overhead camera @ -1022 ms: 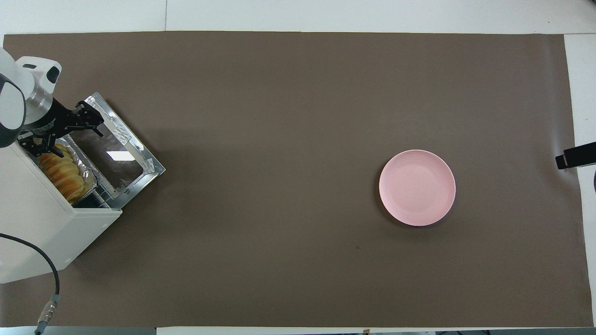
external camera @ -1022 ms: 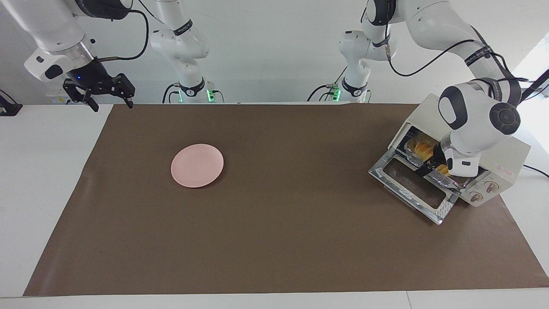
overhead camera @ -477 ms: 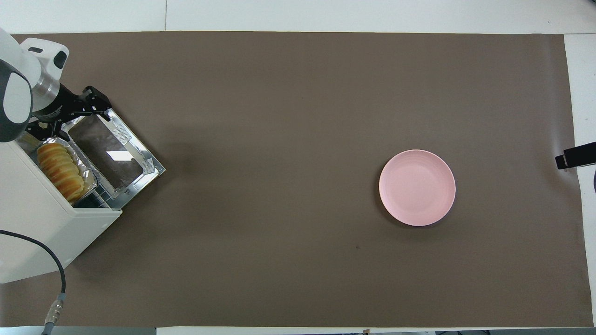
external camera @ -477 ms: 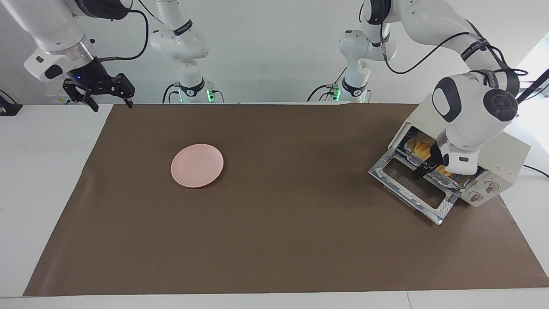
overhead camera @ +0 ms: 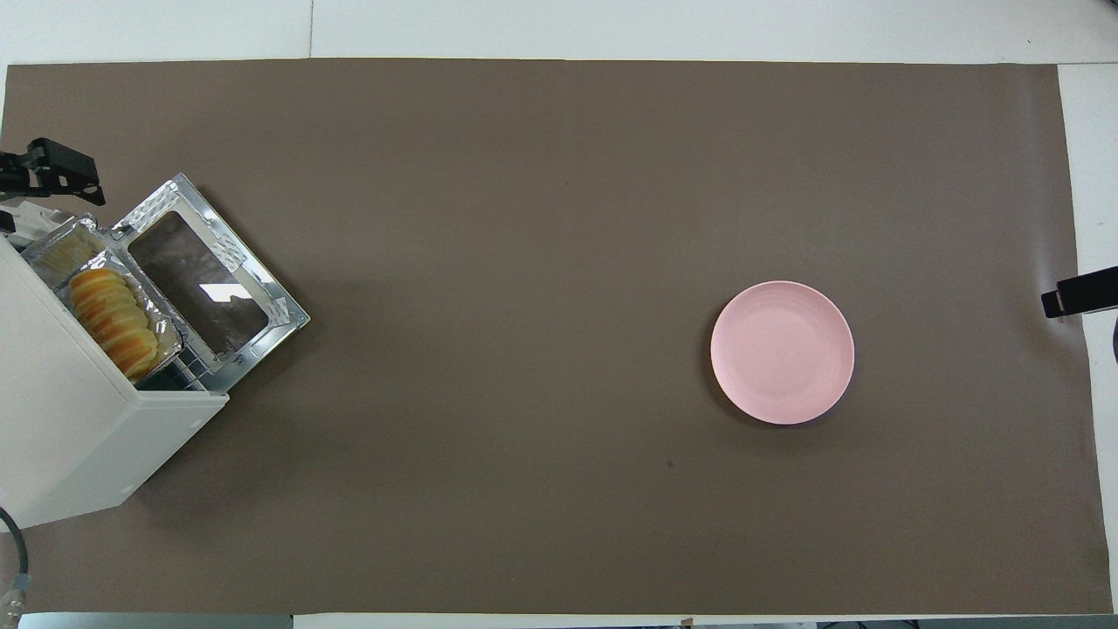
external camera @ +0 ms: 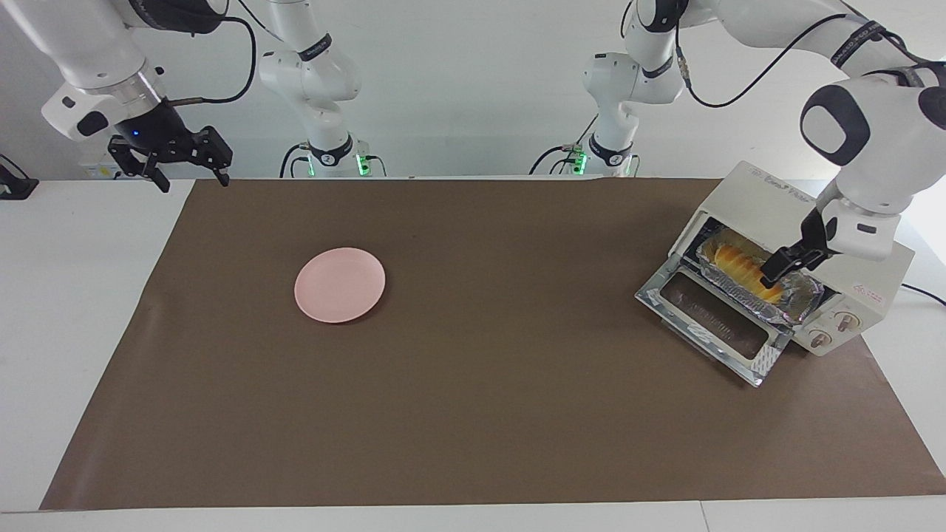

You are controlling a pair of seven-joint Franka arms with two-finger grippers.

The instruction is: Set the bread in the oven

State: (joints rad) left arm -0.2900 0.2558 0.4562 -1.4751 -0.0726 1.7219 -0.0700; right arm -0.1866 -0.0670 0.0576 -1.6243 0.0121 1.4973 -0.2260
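The yellow-orange bread (external camera: 739, 264) lies in a crinkled foil tray (external camera: 800, 301) on the rack in the mouth of the cream-white oven (external camera: 872, 273), at the left arm's end of the table. The glass door (external camera: 713, 318) hangs open and flat. In the overhead view the bread (overhead camera: 113, 319) shows just inside the oven (overhead camera: 61, 437), beside the door (overhead camera: 205, 279). My left gripper (external camera: 783, 260) is open and empty, raised over the tray and the oven's front; it sits at the edge of the overhead view (overhead camera: 48, 170). My right gripper (external camera: 171, 161) is open and waits above the table's corner.
A round pink plate (external camera: 340, 284) lies on the brown mat toward the right arm's end, also in the overhead view (overhead camera: 783, 352). The right gripper's tip (overhead camera: 1079, 293) shows at the mat's edge. A cable runs from the oven's back.
My left gripper has lifted up and away from the oven's mouth, leaving the bread and foil tray on the rack. The right arm has not moved.
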